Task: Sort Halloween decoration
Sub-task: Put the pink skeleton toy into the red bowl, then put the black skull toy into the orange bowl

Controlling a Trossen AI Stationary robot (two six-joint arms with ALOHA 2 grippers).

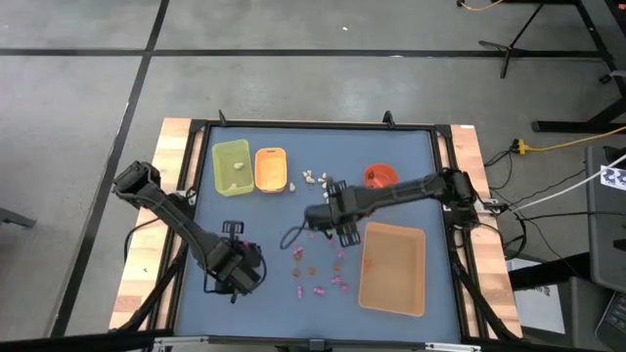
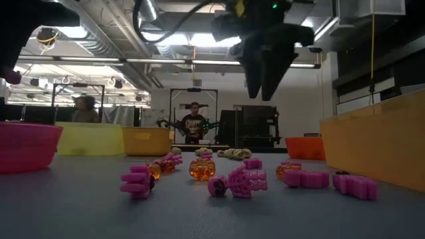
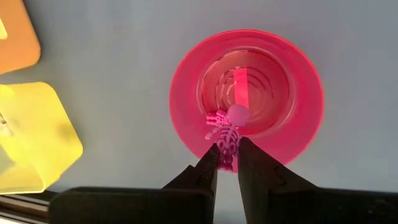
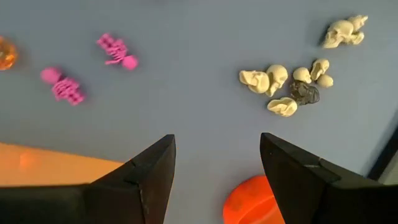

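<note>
The Halloween decoration is a scatter of tiny trinkets on the blue table: pink skeletons [image 4: 115, 50], orange pumpkins [image 2: 202, 169], cream skulls [image 4: 280, 87] and one dark grey piece [image 4: 305, 93]. My left gripper [image 3: 227, 163], at the table's near left [image 1: 238, 266], is shut on a pink skeleton [image 3: 227, 132] over a round pink bowl [image 3: 249, 99]. My right gripper [image 4: 217, 165] hangs open above the table's middle [image 1: 333, 217], with nothing between its fingers; the cream skulls lie just beyond it. My left gripper pinches the pink skeleton's leg end [image 3: 227, 149] between its two fingertips, coming from above and pointing down. The ribs and head [image 3: 236, 115] stick out past the fingertips. The skeleton is held above the pink bowl, over its inner wall.
A green tray [image 1: 232, 166] and an orange tray [image 1: 271, 168] stand at the far left. A red-orange bowl [image 1: 380, 176] sits right of the skulls. A large tan tray [image 1: 393, 267] fills the near right. A person [image 2: 194, 126] stands in the room beyond.
</note>
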